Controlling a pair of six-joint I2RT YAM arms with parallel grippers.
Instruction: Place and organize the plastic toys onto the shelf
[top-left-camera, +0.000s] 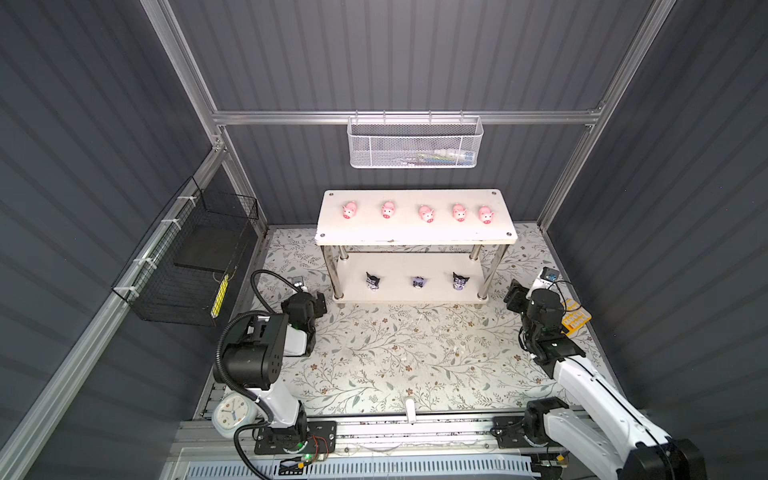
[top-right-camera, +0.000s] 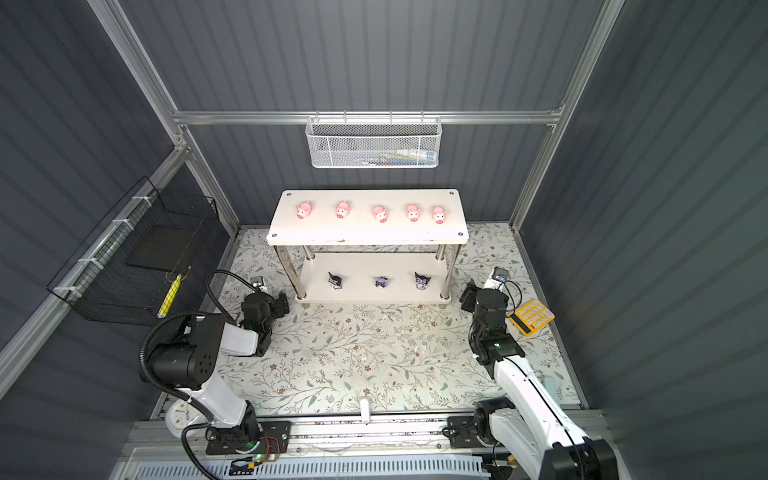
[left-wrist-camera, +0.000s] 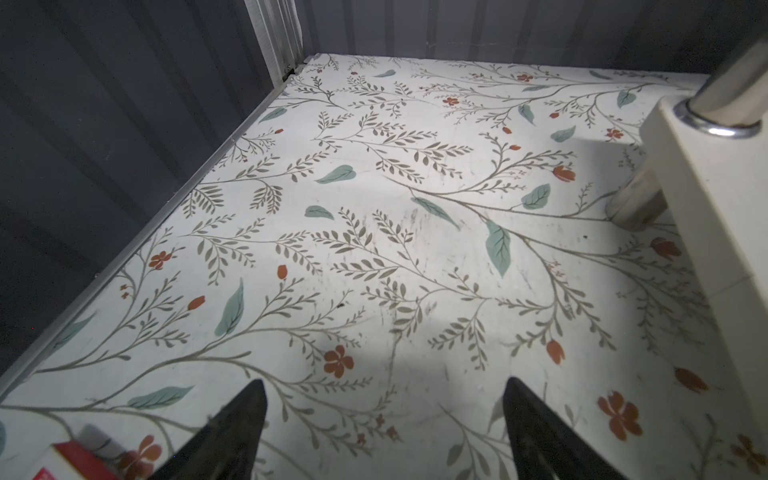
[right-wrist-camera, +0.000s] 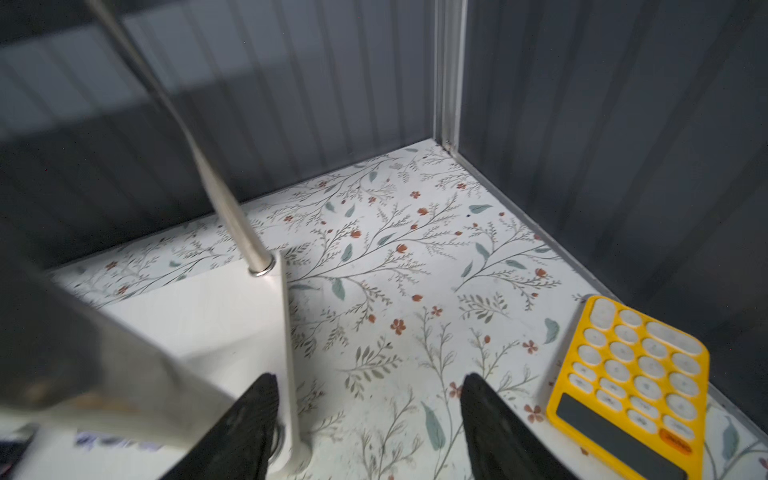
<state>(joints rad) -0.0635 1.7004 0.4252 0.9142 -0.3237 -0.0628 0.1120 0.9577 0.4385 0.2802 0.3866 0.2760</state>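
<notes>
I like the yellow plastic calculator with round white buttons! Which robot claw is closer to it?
Right. The right gripper is just beside the yellow calculator; the left gripper is beyond the left end of the white two-tier shelf.

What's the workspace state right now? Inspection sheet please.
Surface: floral mat, scuffed, no toys on it.
Job's things: five pink pigs in a row on the top board of the shelf; three black-and-purple figures spaced along its lower board.
Clutter: yellow calculator at the mat's right edge; white clock at the front left corner.
Hands: left hand open, empty, over bare mat; right hand open, empty, beside the shelf's lower corner.
Cables: black corrugated hose loops along the left arm; thin black cable arcs over the right arm.
Surroundings: white mesh basket hung high at the back; black wire basket hung at the left; dark ribbed walls.
</notes>
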